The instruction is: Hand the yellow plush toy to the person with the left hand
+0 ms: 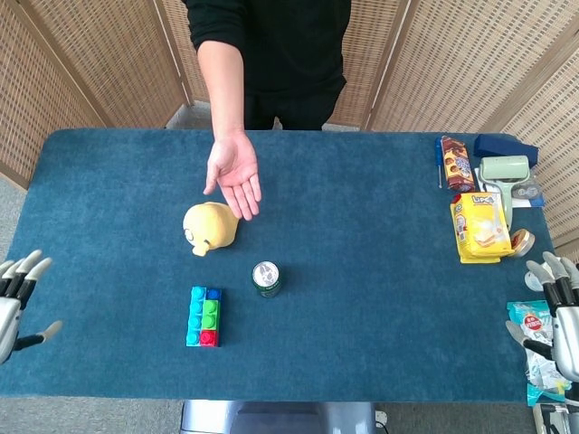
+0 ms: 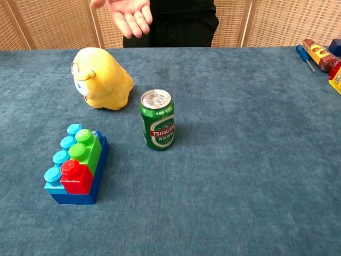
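Observation:
The yellow plush toy lies on the blue table, left of centre. The person stands at the far side and holds an open palm out above the table, just beyond the toy. My left hand hovers at the table's near left edge, fingers spread and holding nothing, well away from the toy. My right hand is at the near right edge, fingers apart and holding nothing. Neither hand shows in the chest view.
A green can stands just right of and nearer than the toy. A block of coloured bricks lies near the front. Snack packets and tools crowd the far right edge.

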### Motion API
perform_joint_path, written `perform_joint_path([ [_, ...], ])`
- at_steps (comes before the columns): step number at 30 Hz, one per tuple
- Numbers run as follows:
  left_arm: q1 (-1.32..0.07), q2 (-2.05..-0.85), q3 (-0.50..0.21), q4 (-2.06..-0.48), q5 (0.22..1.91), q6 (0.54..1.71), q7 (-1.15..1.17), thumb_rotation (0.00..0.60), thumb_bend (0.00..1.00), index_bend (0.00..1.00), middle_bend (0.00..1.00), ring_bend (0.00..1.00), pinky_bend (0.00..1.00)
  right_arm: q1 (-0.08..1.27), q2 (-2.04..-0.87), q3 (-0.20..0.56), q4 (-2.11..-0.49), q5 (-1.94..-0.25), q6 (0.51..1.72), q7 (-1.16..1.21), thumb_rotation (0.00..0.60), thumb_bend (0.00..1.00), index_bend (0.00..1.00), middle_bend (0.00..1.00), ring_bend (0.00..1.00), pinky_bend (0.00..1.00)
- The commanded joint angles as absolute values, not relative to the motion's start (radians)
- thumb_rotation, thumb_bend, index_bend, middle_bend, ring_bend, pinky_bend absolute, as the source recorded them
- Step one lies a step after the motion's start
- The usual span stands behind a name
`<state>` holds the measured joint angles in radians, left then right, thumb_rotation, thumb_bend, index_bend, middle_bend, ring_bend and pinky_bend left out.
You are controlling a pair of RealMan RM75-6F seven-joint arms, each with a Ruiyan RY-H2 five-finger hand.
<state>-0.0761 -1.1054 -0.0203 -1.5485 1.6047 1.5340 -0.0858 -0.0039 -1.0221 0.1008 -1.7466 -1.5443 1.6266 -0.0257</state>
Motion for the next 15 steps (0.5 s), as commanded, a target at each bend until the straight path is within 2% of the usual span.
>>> perform_joint_path([
  [1, -0.182, -1.149, -0.076, -1.515, 1.625, 1.456, -0.148, 0.6, 0.11, 0.0, 0.0, 0.0, 0.07, 0.001, -1.022, 0.103, -1.748, -1.537, 1.618, -0.027, 0.6, 0.07, 0.13, 0.0, 0.01, 0.0],
  [5, -0.255, -1.183, -0.108, -1.502, 1.603, 1.371, -0.153, 0.6, 0.11, 0.0, 0.0, 0.0, 0.07, 0.003, -1.021, 0.107, -1.747, -1.527, 1.614, -0.024, 0.6, 0.07, 0.13, 0.0, 0.01, 0.0],
  [7, -0.327, -1.233, -0.143, -1.483, 1.573, 1.292, -0.139, 0.6, 0.11, 0.0, 0.0, 0.0, 0.07, 0.005, -1.018, 0.112, -1.745, -1.511, 1.605, -0.013, 0.6, 0.07, 0.13, 0.0, 0.01, 0.0],
  [15, -0.474, -1.372, -0.204, -1.39, 1.476, 1.128, -0.07, 0.6, 0.11, 0.0, 0.0, 0.0, 0.07, 0.013, -1.01, 0.119, -1.738, -1.486, 1.582, 0.01, 0.6, 0.07, 0.13, 0.0, 0.01, 0.0],
])
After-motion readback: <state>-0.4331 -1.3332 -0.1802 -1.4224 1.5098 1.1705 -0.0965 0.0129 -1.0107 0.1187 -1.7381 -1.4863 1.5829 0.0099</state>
